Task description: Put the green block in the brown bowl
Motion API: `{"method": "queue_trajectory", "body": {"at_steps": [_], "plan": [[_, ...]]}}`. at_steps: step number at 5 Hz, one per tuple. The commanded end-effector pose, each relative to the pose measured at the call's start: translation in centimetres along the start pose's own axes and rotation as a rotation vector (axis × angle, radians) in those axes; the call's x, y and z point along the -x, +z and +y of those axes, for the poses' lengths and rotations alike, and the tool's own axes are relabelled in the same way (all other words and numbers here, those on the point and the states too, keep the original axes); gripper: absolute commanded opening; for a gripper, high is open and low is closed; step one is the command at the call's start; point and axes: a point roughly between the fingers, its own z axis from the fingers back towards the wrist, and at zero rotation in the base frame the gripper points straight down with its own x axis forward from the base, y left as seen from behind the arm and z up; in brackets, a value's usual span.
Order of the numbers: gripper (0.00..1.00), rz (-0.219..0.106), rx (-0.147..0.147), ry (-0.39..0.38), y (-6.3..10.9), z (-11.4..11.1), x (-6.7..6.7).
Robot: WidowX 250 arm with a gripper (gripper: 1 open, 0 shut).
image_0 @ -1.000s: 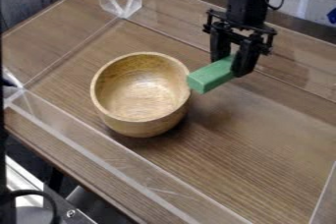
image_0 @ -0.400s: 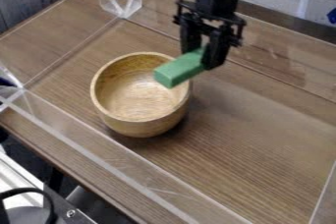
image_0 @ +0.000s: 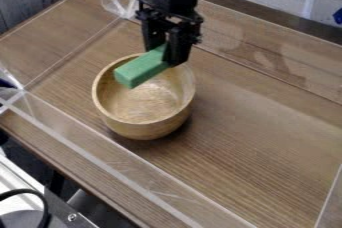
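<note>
In the one camera view, the gripper hangs pointing straight down over the far part of the brown bowl, its dark fingers pinching the upper end of the green block. The block is held in the air above the bowl's hollow, clear of the rim, tilted so that its long axis slopes from the jaws down toward the lower left, the free end lowest. The bowl sits on a wooden table, inside low clear plastic walls that fence the work area.
</note>
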Motion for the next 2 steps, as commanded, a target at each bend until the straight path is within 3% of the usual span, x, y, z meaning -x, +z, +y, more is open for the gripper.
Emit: {"method": "queue_trajectory", "body": {"at_steps": [1,2], "plan": [[0.0,0.016,0.004,0.042,0.82,-0.1,0.65],[0.0,0.082,0.028,0.061,-0.08,-0.75,1.04]]}}
